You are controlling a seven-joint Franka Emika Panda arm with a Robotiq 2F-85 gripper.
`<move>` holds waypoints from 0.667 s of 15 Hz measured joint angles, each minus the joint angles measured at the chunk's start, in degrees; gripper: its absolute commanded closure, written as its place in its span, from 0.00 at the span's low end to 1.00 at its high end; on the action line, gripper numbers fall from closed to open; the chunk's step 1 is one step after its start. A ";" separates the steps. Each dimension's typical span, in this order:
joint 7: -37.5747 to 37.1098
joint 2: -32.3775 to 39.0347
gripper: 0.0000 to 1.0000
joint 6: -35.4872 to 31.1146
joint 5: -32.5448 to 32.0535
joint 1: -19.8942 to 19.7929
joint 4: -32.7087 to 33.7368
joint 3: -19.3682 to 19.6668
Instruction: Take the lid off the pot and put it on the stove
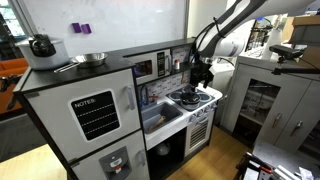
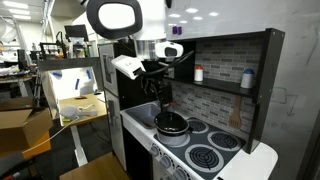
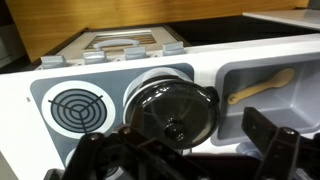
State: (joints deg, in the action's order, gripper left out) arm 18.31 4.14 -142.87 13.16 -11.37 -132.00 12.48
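Note:
The small silvery pot [image 3: 150, 88] sits on a stove burner with its round shiny lid [image 3: 168, 108] on it; the lid has a dark knob in the middle. The pot and lid also show in an exterior view [image 2: 172, 124]. The white toy stove [image 3: 40, 92] with dark ringed burners shows in both exterior views [image 1: 195, 98] [image 2: 215, 150]. My gripper [image 3: 200, 146] is open and hangs just above the lid, with its dark fingers on either side of the knob. It also shows in both exterior views [image 1: 200, 75] [image 2: 160, 95]. It holds nothing.
A free burner [image 3: 73, 108] lies beside the pot. A sink basin [image 3: 232, 75] with a wooden spoon [image 3: 260, 87] is on the pot's other side. A steel frying pan and a large pot [image 1: 42, 45] stand on the toy fridge. A shelf with bottles [image 2: 198, 73] hangs behind the stove.

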 measured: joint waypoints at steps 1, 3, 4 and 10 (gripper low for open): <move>2.95 0.33 0.00 -0.15 3.03 -0.12 0.16 -0.07; 7.67 1.12 0.00 -0.15 7.76 -0.25 0.74 -0.17; 9.48 1.52 0.00 -0.13 9.47 -0.34 1.07 -0.19; 15.23 5.12 0.00 1.46 13.20 -1.77 4.69 -0.34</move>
State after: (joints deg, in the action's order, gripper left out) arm 33.54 9.26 -141.41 26.36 -13.14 -127.32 12.14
